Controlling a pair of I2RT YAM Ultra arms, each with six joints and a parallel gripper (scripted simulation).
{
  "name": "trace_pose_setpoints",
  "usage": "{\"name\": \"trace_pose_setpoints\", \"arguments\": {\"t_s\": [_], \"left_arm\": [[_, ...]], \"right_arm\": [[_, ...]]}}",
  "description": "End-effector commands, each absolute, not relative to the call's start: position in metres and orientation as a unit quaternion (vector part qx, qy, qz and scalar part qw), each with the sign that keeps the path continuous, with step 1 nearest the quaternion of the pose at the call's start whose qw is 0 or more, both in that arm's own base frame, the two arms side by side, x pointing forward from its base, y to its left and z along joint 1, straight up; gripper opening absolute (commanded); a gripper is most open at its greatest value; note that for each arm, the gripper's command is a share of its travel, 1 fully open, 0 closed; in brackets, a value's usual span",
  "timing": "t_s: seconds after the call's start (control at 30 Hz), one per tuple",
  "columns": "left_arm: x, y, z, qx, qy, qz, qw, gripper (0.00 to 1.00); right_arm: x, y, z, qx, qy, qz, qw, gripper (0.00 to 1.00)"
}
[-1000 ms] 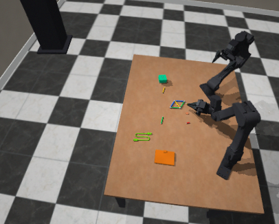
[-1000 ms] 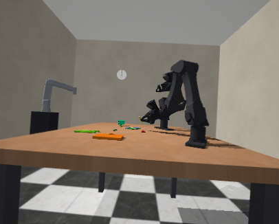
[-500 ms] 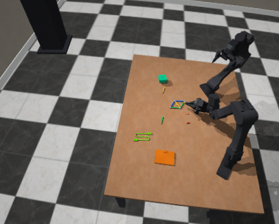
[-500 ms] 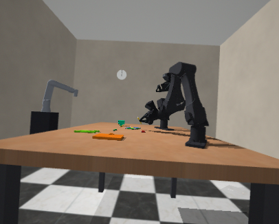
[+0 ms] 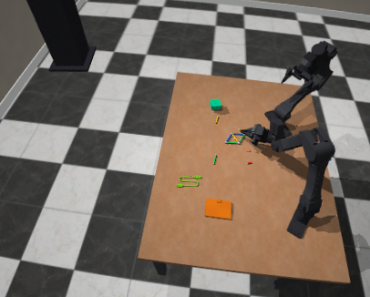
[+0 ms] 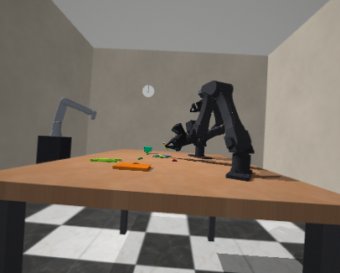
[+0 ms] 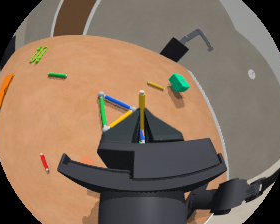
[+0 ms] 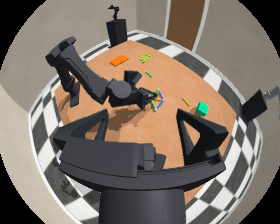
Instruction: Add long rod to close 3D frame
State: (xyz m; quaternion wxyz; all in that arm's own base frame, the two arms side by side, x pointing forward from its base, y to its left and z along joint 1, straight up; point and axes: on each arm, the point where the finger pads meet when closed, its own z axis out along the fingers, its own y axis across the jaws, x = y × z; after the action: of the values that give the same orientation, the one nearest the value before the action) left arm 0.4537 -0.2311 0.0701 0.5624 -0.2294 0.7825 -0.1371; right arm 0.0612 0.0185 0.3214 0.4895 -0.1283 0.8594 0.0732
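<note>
The frame [image 5: 234, 138] is a flat diamond of green and blue rods with a yellow rod across it, joined by steel balls, lying mid-table; it also shows in the left wrist view [image 7: 114, 112] and the right wrist view [image 8: 157, 100]. My left gripper [image 5: 251, 132] is low at the frame's right edge, shut on a long yellow rod [image 7: 141, 117] that points forward over the frame's near corner. In the exterior view the left gripper [image 6: 169, 146] hangs just above the frame [image 6: 162, 157]. My right gripper [image 5: 293, 73] [image 8: 142, 112] is raised high over the far table edge, open and empty.
A green cube [image 5: 216, 105], a short yellow rod [image 5: 217, 119], a green rod [image 5: 215, 159], small red [image 5: 249, 162] and orange [image 5: 248, 150] pieces, a bent green cable and an orange plate [image 5: 218, 208] lie on the table.
</note>
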Motion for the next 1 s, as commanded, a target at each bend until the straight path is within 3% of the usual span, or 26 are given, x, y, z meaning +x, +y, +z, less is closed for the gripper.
{"name": "trace_pose_setpoints", "arguments": {"t_s": [0.0,0.97], "left_arm": [[0.463,-0.231,0.079,-0.236,0.775,-0.136,0.57,0.0],[0.456,-0.242,0.069,-0.224,0.784,-0.14,0.562,0.0]], "right_arm": [[0.06,0.018,0.323,-0.127,0.861,0.072,0.487,1.0],[0.06,0.018,0.323,-0.127,0.861,0.072,0.487,1.0]]}}
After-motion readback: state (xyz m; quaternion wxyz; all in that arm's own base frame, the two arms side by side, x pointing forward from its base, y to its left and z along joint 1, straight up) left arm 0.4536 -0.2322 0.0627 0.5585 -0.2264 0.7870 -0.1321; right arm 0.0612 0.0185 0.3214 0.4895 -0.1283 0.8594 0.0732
